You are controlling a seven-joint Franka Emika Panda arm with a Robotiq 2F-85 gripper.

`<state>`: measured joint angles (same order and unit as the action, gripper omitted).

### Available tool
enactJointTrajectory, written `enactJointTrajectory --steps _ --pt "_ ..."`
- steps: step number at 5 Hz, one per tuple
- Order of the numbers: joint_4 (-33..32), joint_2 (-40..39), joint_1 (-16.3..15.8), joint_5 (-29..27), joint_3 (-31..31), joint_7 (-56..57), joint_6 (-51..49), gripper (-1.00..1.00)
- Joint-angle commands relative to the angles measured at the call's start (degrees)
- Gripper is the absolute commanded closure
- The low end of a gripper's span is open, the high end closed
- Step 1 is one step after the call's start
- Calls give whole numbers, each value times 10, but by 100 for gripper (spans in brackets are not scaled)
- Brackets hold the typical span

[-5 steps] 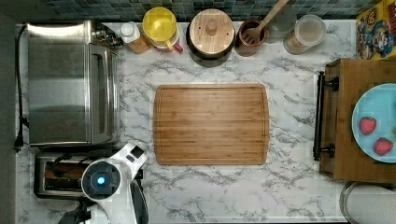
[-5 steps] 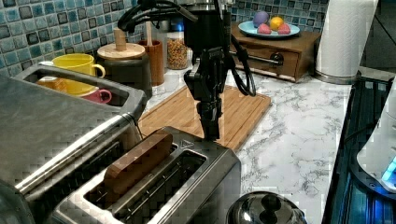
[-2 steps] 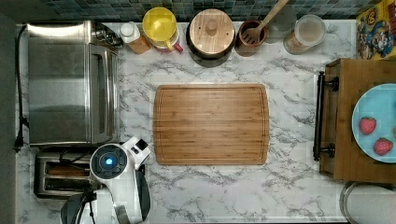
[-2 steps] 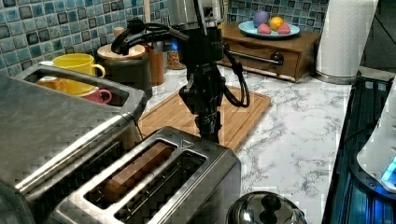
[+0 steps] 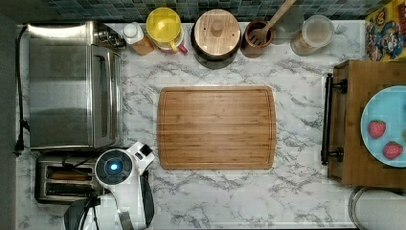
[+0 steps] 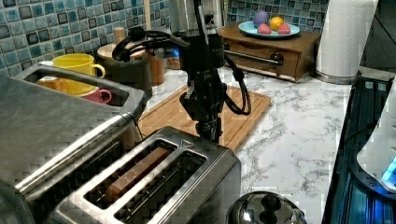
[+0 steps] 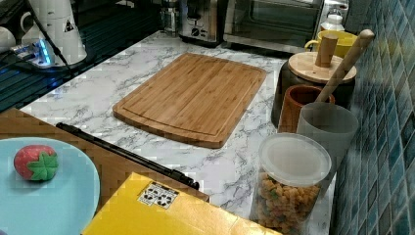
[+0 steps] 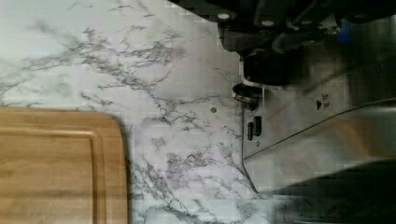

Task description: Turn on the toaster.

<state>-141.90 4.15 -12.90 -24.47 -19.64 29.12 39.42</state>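
The marble counter point(image 5: 297, 201) spreads wide on every side of me, and the big steel toaster oven point(image 5: 72, 84) stands just beyond the toaster, with mugs showing over it in the left view. The bamboo cutting board point(image 5: 216, 127) lies flat near my pincer, a strip of bare marble between us. The toaster point(image 6: 154, 186) sits directly under and beside me, a brown slice sunk low in one slot. My pincer point(image 6: 208, 132) hangs at the toaster's end face, down by its lever side, with my own cables looping around my wrist. From above, my white arm covers that end. My fingers are nearly closed, but I cannot tell whether they touch the lever; the wrist view is dark there.
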Motion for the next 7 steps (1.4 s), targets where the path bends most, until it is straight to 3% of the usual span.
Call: enactJointTrajectory --steps 1,2,7 --pt "-147 -137 -77 -35 -78 -40 94 100" --pt "-156 -86 -80 -42 -82 -48 113 100" --pt "-156 -86 -75 -41 -87 -49 113 100"
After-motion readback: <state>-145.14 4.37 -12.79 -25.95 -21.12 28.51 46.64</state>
